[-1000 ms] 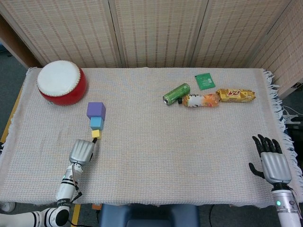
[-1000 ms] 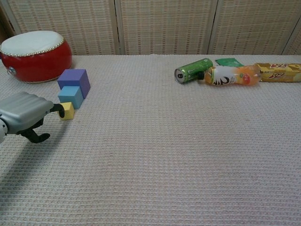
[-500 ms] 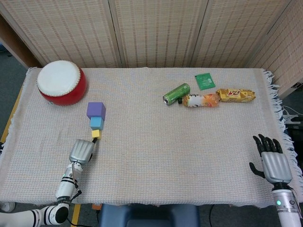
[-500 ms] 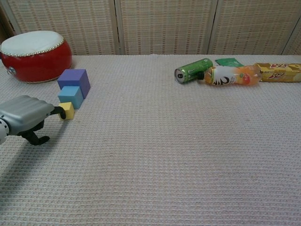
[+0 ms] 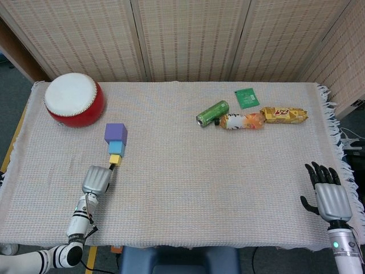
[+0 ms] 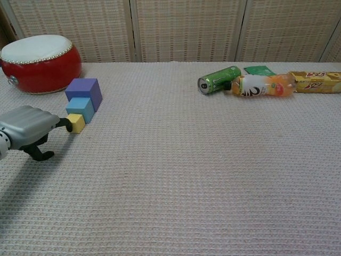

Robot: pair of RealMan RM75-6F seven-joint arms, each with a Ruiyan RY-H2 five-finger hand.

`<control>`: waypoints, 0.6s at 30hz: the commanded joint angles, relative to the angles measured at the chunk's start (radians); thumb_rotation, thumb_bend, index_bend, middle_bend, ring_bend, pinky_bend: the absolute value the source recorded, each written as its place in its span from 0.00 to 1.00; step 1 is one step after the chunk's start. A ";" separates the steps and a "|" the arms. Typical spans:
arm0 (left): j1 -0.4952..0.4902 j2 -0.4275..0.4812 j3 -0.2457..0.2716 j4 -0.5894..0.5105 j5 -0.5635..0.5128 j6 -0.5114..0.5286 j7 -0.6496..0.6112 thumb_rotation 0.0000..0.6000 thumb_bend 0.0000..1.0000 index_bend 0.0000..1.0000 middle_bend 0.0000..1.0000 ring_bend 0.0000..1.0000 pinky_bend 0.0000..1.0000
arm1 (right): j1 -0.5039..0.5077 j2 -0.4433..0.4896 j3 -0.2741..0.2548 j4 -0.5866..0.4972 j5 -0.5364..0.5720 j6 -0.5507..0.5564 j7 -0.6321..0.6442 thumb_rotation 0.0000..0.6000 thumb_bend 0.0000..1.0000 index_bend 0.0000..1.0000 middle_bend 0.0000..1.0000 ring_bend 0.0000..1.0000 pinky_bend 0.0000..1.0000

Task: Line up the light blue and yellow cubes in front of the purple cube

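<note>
The purple cube (image 5: pixel 116 132) (image 6: pixel 84 92) stands on the left of the table. Right in front of it sits the light blue cube (image 5: pixel 116 148) (image 6: pixel 80 109). The small yellow cube (image 5: pixel 115 160) (image 6: pixel 76 123) sits in front of that, close against it. My left hand (image 5: pixel 97 180) (image 6: pixel 25 132) lies low just in front of the yellow cube, fingers curled, one dark fingertip (image 6: pixel 67 126) touching the cube's near side. It holds nothing. My right hand (image 5: pixel 327 193) rests at the near right corner, fingers spread and empty; only the head view shows it.
A red drum (image 5: pixel 73 100) (image 6: pixel 40 62) stands behind the cubes at the far left. At the far right lie a green can (image 5: pixel 212 113), an orange bottle (image 5: pixel 242 121), a yellow snack pack (image 5: pixel 284 115) and a green packet (image 5: pixel 247 97).
My left hand has edged forward, nudging the yellow cube slightly closer to the light blue cube. The right hand has not moved.
</note>
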 commanded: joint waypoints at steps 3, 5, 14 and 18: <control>-0.006 -0.005 -0.008 0.013 -0.014 -0.008 0.004 1.00 0.36 0.24 1.00 1.00 1.00 | -0.001 0.000 0.000 0.000 0.000 0.002 0.001 0.87 0.10 0.00 0.00 0.00 0.00; -0.007 -0.006 -0.009 0.017 -0.015 -0.009 0.003 1.00 0.36 0.24 1.00 1.00 1.00 | -0.001 0.000 0.000 0.000 -0.001 0.003 0.001 0.87 0.10 0.00 0.00 0.00 0.00; -0.009 -0.008 -0.010 0.021 -0.011 -0.008 -0.002 1.00 0.35 0.23 1.00 1.00 1.00 | -0.002 0.001 0.001 -0.001 -0.002 0.006 0.001 0.87 0.10 0.00 0.00 0.00 0.00; -0.002 0.000 -0.002 -0.003 0.004 0.007 -0.008 1.00 0.35 0.23 1.00 1.00 1.00 | -0.004 0.001 -0.001 -0.002 -0.006 0.008 0.001 0.87 0.10 0.00 0.00 0.00 0.00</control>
